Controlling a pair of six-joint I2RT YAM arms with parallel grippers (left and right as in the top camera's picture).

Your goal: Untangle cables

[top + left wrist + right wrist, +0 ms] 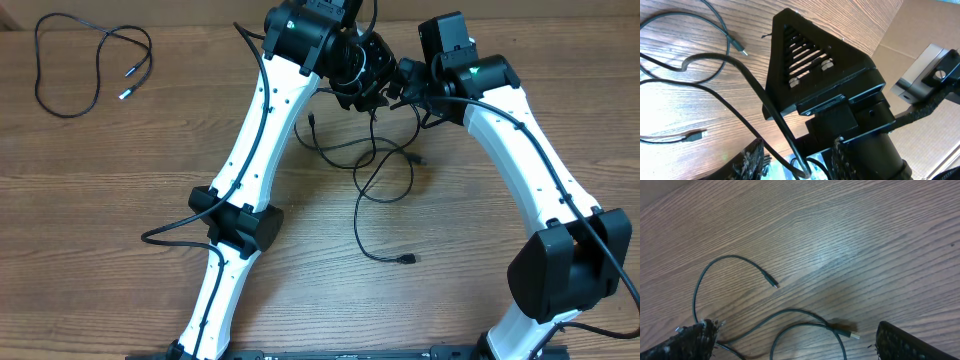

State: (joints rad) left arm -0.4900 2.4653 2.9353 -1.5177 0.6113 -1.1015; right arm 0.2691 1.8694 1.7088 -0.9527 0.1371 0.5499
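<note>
Jaws of the left gripper stand half apart astride a cable, grip unclear; right gripper gapes wide over the wood-grain table.

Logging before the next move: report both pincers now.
Left pincer: partly open, a cable runs between its fingers, not clamped.
Right pincer: wide open, empty.
</note>
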